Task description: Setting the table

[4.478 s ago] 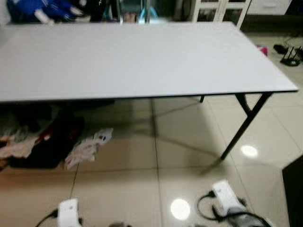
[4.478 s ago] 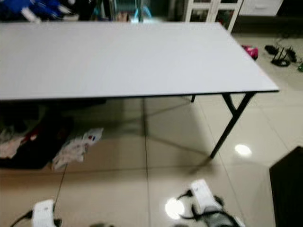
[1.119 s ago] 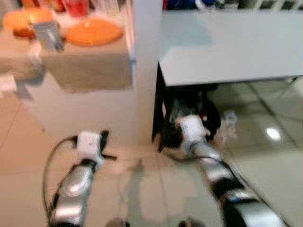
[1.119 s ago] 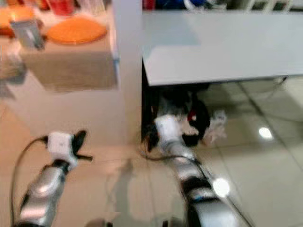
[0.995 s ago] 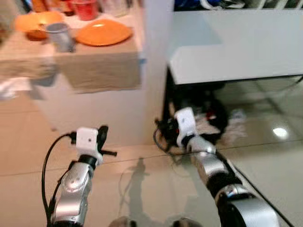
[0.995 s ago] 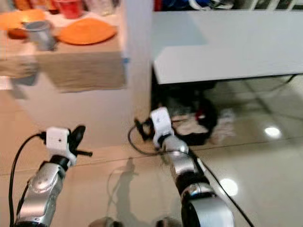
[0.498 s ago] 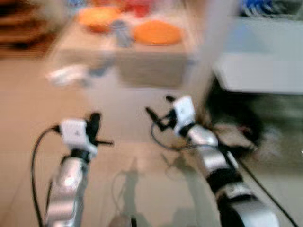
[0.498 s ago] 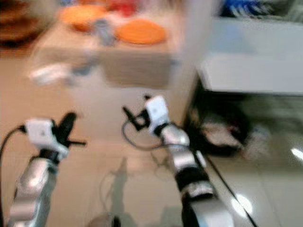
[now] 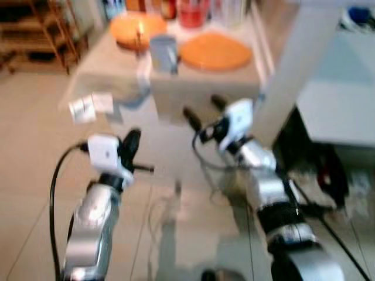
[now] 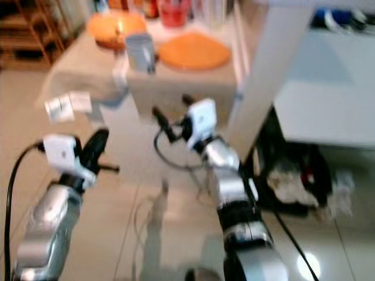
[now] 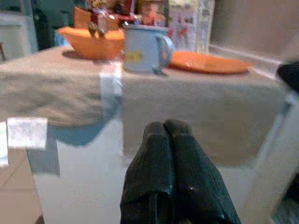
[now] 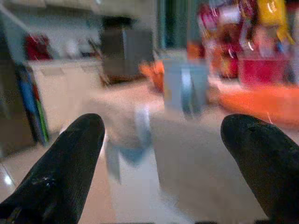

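Observation:
A low side table under a beige cloth [image 9: 111,79] holds an orange plate [image 9: 215,51], a light blue mug [image 9: 164,52] and an orange bowl [image 9: 137,29] with things in it. In the left wrist view the mug [image 11: 142,53] stands between the bowl [image 11: 91,42] and the plate [image 11: 210,63]. My right gripper [image 9: 203,108] is open, raised in front of the cloth's edge below the plate and mug, touching nothing. My left gripper [image 9: 133,139] is shut and empty, lower and further back from the table; its fingers [image 11: 166,140] press together.
A red container [image 9: 193,12] and packages stand behind the dishes. A white pillar [image 9: 296,76] rises right of the side table, and beyond it is the grey table [image 9: 348,99] with clutter beneath. White tags [image 9: 91,106] hang on the cloth. Tiled floor lies below; the eye views are blurred.
The view has swung left, so the side table now lies ahead and nearer. Both arms have risen toward it, the right one closer to the cloth's edge.

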Tool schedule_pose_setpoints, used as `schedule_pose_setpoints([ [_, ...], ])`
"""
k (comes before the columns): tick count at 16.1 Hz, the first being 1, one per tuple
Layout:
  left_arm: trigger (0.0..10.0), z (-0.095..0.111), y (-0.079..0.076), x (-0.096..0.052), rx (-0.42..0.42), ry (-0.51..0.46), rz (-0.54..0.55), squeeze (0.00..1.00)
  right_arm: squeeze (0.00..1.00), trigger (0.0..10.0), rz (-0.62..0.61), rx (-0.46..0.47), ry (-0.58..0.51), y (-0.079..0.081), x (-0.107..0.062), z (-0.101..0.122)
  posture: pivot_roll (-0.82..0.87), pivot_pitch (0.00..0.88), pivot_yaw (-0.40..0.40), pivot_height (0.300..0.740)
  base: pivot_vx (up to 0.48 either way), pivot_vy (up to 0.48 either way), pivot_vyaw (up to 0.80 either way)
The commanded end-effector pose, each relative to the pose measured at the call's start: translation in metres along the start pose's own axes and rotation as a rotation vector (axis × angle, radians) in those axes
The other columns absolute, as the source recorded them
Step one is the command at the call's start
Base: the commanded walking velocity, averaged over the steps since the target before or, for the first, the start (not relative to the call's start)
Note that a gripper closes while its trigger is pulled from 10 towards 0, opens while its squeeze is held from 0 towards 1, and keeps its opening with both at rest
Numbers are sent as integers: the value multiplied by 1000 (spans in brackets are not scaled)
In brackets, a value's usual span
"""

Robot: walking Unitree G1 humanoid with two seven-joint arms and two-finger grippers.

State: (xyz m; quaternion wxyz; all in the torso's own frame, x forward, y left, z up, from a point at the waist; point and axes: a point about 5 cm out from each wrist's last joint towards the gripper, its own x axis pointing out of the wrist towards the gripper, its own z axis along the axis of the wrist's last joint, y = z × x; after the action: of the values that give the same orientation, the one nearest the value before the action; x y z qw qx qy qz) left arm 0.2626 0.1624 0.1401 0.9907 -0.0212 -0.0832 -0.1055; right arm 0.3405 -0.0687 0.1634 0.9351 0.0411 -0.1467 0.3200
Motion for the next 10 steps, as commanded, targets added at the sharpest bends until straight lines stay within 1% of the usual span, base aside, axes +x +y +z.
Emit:
schedule_pose_setpoints([
  [1,10000,11,4,1,15,-24,0,0,0,10000,52,47,-112,12,13,25,-25,80,10,740,480,0,0],
  [2,10000,13,3,2,16,-30,-6,0,0,10000,52,42,-141,11,14,33,-27,81,13,740,480,0,0],
  [5,10000,19,1,5,24,-41,-23,0,0,10000,45,10,-167,10,16,43,-26,81,14,740,480,0,0],
  [7,10000,22,-1,6,26,-46,-31,0,0,10000,56,9,-180,13,16,50,-23,82,14,740,469,0,0],
  [8,10000,26,-2,6,9,-55,-29,0,0,10000,114,39,-225,22,16,64,-22,83,14,740,0,0,0],
  [9,10000,27,-2,6,1,-59,-28,0,0,10000,128,45,-238,25,15,68,-22,85,14,740,0,0,0],
  [10,10000,28,-1,6,3,-58,-26,0,1000,10000,141,69,-266,27,15,75,-26,84,14,740,0,0,0],
])
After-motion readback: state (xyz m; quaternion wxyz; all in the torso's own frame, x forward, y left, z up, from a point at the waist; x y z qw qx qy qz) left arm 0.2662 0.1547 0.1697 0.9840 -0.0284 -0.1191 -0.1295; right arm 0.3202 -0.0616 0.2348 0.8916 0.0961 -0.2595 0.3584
